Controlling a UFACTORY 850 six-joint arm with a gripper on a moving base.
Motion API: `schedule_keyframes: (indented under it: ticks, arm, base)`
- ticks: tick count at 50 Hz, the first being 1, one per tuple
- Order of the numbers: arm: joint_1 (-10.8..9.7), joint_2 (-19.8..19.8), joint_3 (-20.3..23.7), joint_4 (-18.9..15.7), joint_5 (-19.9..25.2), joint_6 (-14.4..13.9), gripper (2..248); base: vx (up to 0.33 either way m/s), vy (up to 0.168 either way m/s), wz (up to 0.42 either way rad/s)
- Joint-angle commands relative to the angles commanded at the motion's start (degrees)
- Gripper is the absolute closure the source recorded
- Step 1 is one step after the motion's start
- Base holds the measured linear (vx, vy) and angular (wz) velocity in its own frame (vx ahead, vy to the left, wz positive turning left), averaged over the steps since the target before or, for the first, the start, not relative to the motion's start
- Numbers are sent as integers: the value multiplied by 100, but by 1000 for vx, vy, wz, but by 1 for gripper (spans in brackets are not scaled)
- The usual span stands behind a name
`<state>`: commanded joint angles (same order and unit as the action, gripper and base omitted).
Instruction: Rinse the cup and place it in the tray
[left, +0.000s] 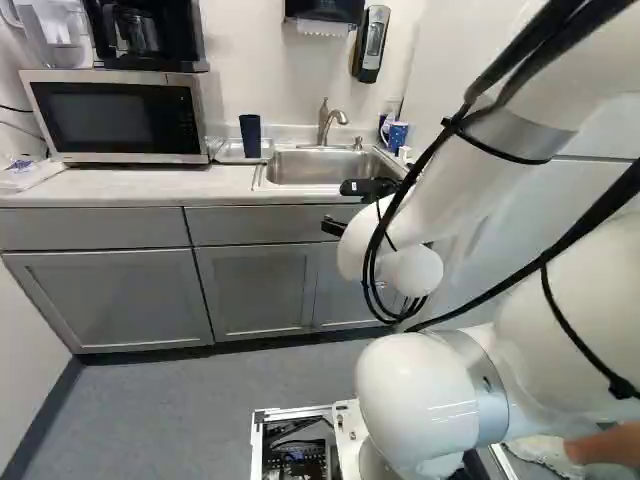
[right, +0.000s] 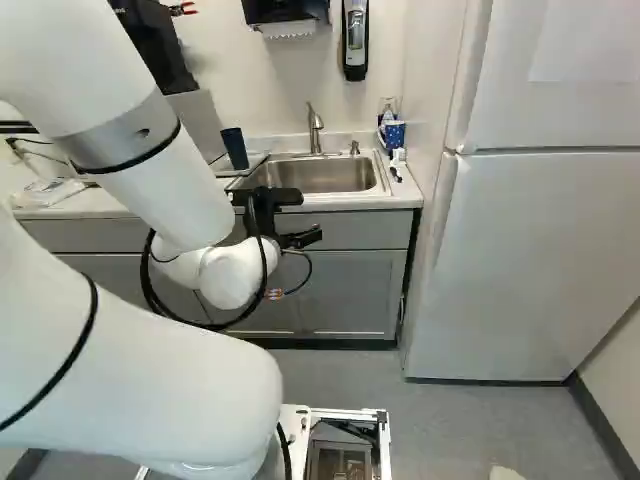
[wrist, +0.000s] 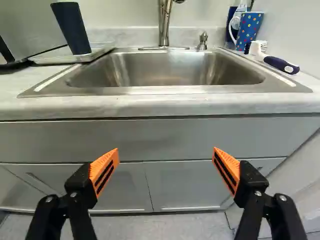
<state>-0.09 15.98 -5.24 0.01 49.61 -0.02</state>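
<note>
Wrist view tells you most of it: the pincer (wrist: 166, 170) is spread wide with nothing between the orange pads (wrist: 103, 167), hanging out in front of the cabinet doors (wrist: 150, 187), below the counter edge (wrist: 150, 107).

The dark blue cup (wrist: 72, 27) stands upright in the metal tray (wrist: 70, 56), up ahead of the pincer and off toward its left finger, just beside the sink (wrist: 165, 70). So the cup already sits where the task wants it to end up. Whether it got rinsed or has simply been parked there waiting, I honestly can't tell from one look. It fits either.

The faucet (wrist: 164, 22) is straight ahead of the pincer at the back of the sink, which makes sense if you want to swing a cup under it without much sideways travel. I can't see any water running. Off past the right finger there's a spotted mug (wrist: 248, 30) and a dish brush (wrist: 275, 60) lying on the counter, well clear of the tray.

From the right base view the arm is folded low, with the gripper level with the cabinet fronts, so it's backed off from the counter and not reaching over it. Looks like a pose that keeps the whole sink in the camera's sight.
</note>
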Motion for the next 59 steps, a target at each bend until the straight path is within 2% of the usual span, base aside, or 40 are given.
schedule_keyframes:
  ticks: [59]
  arm:
    - [9, 2, 24, -1, 39, 2, 3]
  base:
    - [0, 0, 0]
